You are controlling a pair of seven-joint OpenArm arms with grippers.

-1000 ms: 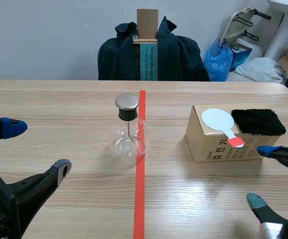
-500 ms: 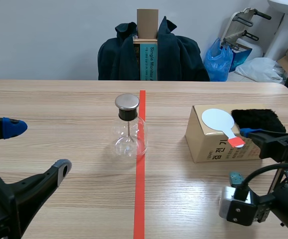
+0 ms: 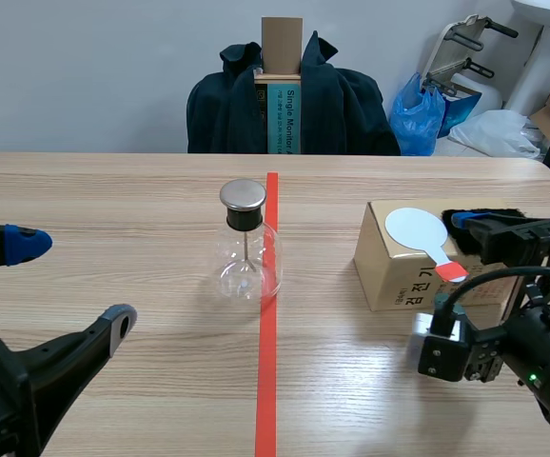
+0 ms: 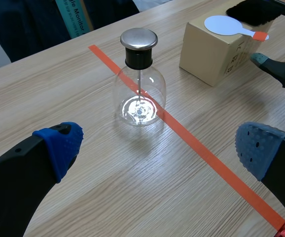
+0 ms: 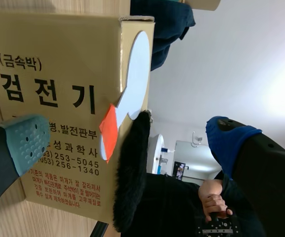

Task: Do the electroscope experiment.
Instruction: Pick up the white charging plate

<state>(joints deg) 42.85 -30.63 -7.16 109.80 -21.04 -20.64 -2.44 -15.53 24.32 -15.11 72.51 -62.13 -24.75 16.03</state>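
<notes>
The scene camera sits high between the two arms and looks forward and down across the desk point(image 3: 113, 190) to the far wall point(image 3: 85, 67), taking in the flask point(image 3: 246, 252) at the middle and the box point(image 3: 389, 276) off to the right. The left wrist camera rides above the left claw point(image 4: 160, 148) and looks forward and down at that same flask from near, with the box and its paddle point(image 4: 224, 24) further off. The right wrist camera, turned on its side behind the right claw point(image 5: 127, 138), is hard up against the box's printed face and looks along it past the paddle and the fur point(image 5: 132, 168); the box shows in all three views.
</notes>
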